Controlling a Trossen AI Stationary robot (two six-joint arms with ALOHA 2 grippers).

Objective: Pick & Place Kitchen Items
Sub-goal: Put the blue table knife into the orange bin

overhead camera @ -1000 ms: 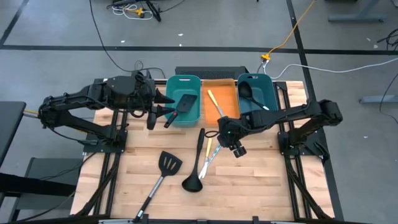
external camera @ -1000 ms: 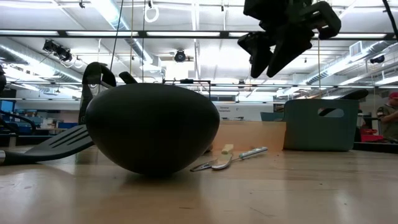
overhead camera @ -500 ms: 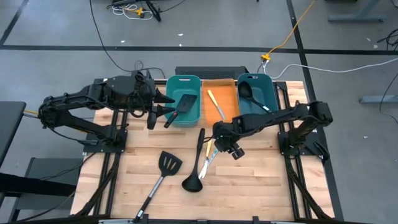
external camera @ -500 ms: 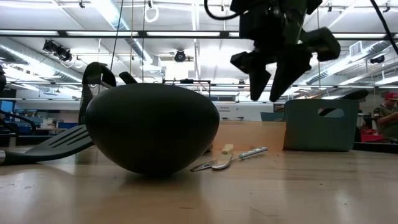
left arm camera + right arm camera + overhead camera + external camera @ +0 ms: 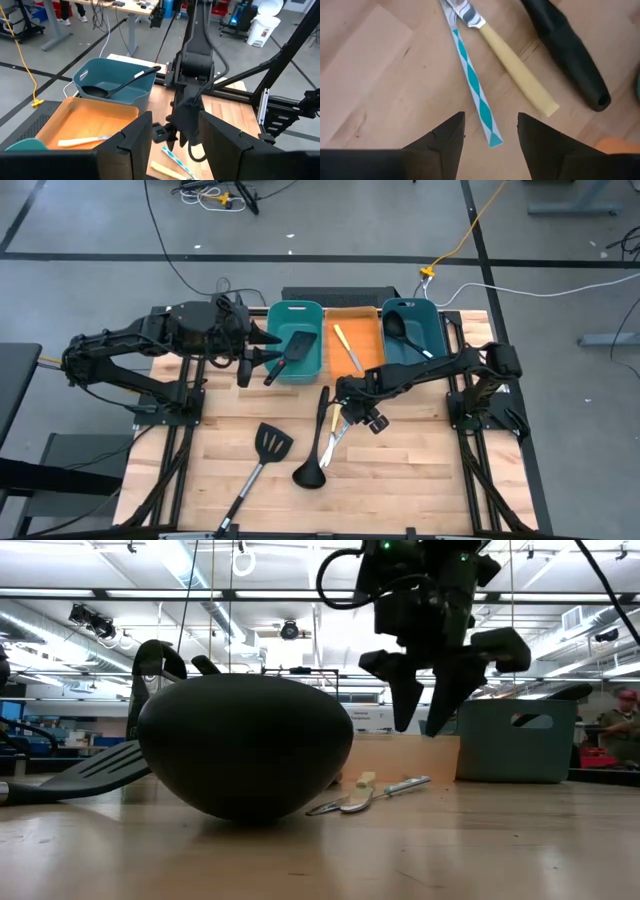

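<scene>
While the left arm is waiting at the back left of the desk [image 5: 400,480], the right arm is reaching toward the middle of it. The right tool [image 5: 352,416] is hanging just above two thin sticks and its fingers [image 5: 445,137] are standing apart, holding nothing. In the right wrist view, a teal-and-white stick [image 5: 472,85] and a stick with a yellow handle [image 5: 517,75] are lying on the wood, crossing near their metal ends, and the end of the black ladle handle [image 5: 570,50] is lying just beside them.

The left tool [image 5: 262,357] is hovering beside the light teal bin [image 5: 275,315]. Its fingers are parted and no item is between them.

A black spatula [image 5: 297,348] is leaning in the light teal bin. One yellow stick [image 5: 346,346] is lying in the orange bin [image 5: 368,315] in the middle. A black ladle [image 5: 405,332] is resting in the dark teal bin [image 5: 436,330], with its handle over the rim.

On the desk, a second black spatula [image 5: 262,458] is lying at the front left, and a second black ladle [image 5: 314,450] is lying next to it, with its bowl toward the front.
</scene>
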